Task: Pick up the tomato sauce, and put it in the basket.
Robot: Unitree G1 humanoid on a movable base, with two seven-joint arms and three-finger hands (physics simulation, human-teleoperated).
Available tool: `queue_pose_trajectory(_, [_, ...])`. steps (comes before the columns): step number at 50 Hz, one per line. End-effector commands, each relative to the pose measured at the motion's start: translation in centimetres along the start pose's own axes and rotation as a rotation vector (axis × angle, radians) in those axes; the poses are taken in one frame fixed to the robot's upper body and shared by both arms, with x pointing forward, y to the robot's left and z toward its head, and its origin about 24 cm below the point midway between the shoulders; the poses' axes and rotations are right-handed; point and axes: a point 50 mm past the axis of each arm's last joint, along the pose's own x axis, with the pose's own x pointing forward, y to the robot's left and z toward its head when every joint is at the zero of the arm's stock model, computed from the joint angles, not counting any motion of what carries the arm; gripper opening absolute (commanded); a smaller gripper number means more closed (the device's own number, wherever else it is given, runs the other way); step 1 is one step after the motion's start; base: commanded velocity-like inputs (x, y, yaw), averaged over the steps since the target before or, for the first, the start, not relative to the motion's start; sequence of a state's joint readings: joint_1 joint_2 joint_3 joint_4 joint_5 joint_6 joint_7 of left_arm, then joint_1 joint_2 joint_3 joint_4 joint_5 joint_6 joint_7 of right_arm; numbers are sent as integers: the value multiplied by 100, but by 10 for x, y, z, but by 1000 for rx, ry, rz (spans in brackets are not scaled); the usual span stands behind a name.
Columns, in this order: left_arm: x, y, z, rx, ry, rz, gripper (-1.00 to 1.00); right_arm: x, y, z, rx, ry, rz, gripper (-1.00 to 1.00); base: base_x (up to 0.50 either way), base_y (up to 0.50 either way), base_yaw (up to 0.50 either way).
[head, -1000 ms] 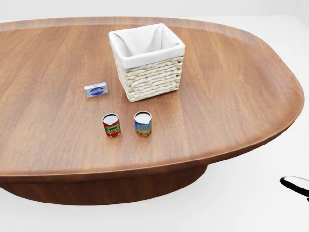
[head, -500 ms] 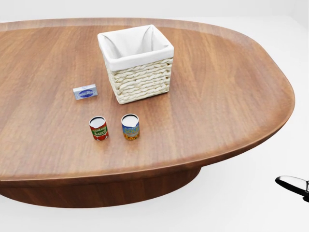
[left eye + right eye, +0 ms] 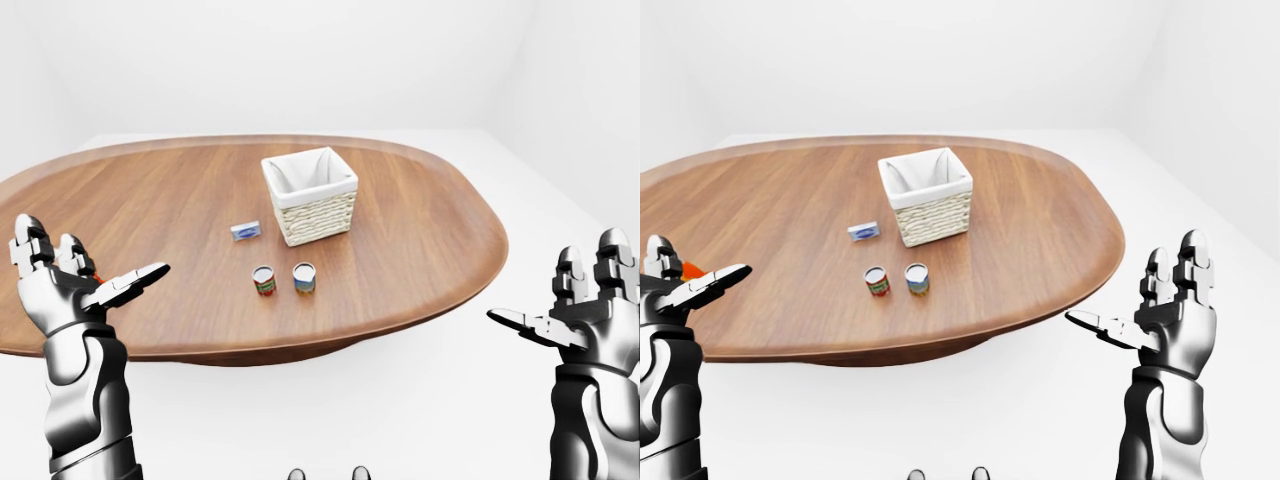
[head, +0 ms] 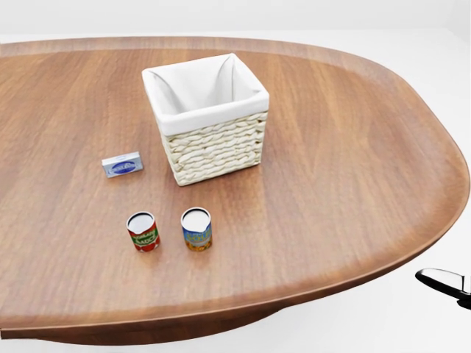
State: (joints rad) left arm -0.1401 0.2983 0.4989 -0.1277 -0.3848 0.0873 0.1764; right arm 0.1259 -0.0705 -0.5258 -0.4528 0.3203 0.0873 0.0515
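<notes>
Left hand [image 3: 70, 285]: my chrome three-finger hand, raised upright at the left edge of the left-eye view, forearm vertical below it. Fingers [image 3: 135, 282] spread wide, one stretched out toward the counter; holding nothing, touching nothing.

Right hand [image 3: 1165, 320]: raised likewise at the right of the right-eye view, palm turned inward, well off the counter's rim. Fingers [image 3: 1105, 325] spread apart, empty. In the head view only a dark sliver of it shows at the lower right edge.

Oval brown wooden counter [image 4: 353, 147]: carries all items listed below.

Small red-labelled tomato sauce can [image 4: 143, 231]: upright on the counter, toward the bottom left of the head view, apart from both my hands.

Small blue-and-yellow-labelled can [image 4: 196, 229]: upright, just beside the red can on its right, not touching.

Square cream woven basket with white cloth lining [image 4: 213, 143]: stands above the two cans in the head view, near them; what shows of its inside is only white lining.

Small flat blue-and-white box [image 4: 122, 165]: lies flat to the left of the basket, above the red can.
</notes>
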Motion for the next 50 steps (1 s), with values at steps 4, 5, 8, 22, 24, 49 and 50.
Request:
queue_pose_trajectory(4, [0, -1, 0, 0, -1, -2, 100, 0, 0, -2, 1, 8, 3, 100, 31, 0, 0])
queue_pose_trajectory(5, [0, -1, 0, -1, -1, -2, 100, 0, 0, -2, 1, 9, 3, 100, 31, 0, 0])
queue_pose_trajectory(8, [0, 0, 0, 0, 1, -1, 100, 0, -1, -1, 1, 6, 2, 100, 31, 0, 0])
queue_pose_trajectory(22, [1, 0, -3, 1, 10, 2, 100, 0, 0, -2, 1, 7, 5, 100, 31, 0, 0])
queue_pose_trajectory(24, [0, 0, -2, 2, 10, 1, 100, 0, 0, -1, 0, 4, 5, 100, 31, 0, 0])
queue_pose_trajectory(49, [1, -1, -5, 4, 20, -1, 100, -1, 1, 0, -1, -1, 7, 100, 31, 0, 0])
queue_pose_trajectory(50, [0, 0, -5, 4, 19, -1, 100, -1, 1, 1, -1, -2, 7, 100, 30, 0, 0])
